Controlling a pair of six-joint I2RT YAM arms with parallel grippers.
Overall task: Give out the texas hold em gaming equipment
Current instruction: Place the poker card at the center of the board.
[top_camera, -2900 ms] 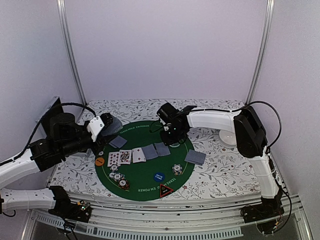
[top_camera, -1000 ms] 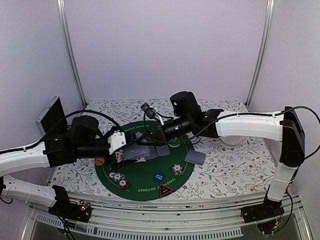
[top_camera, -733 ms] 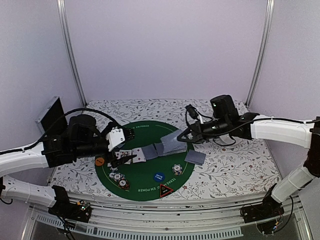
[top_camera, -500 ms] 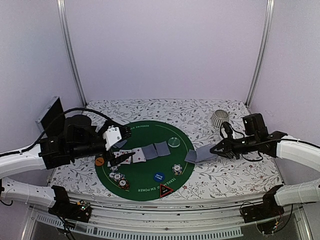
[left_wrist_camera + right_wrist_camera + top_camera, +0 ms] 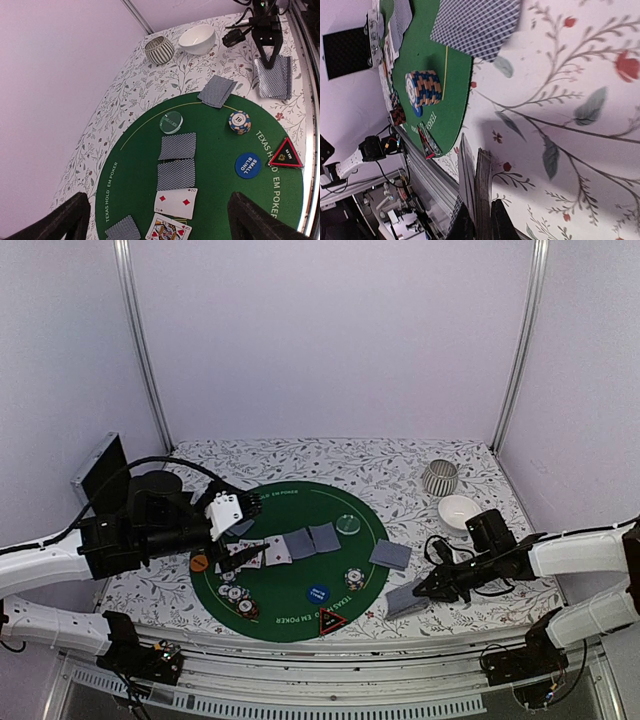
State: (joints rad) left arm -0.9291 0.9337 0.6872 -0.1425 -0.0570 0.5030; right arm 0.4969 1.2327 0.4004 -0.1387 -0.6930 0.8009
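Observation:
My right gripper is shut on a deck of grey-blue-backed cards. It holds the deck low over the floral cloth, just off the green mat's front right rim. My left gripper hangs open over the row of cards, where a two of diamonds lies face up. Chip stacks, a blue button, an orange button, a triangle marker and a clear disc lie on the mat.
A face-down card pair straddles the mat's right rim. A ribbed grey cup and a white bowl stand at the back right. A black case leans at the far left. The table's front rail runs close in front of the deck.
The right gripper has swung with the deck from over the mat's middle out to the right, then down toward the front right. My left gripper has opened over the card row.

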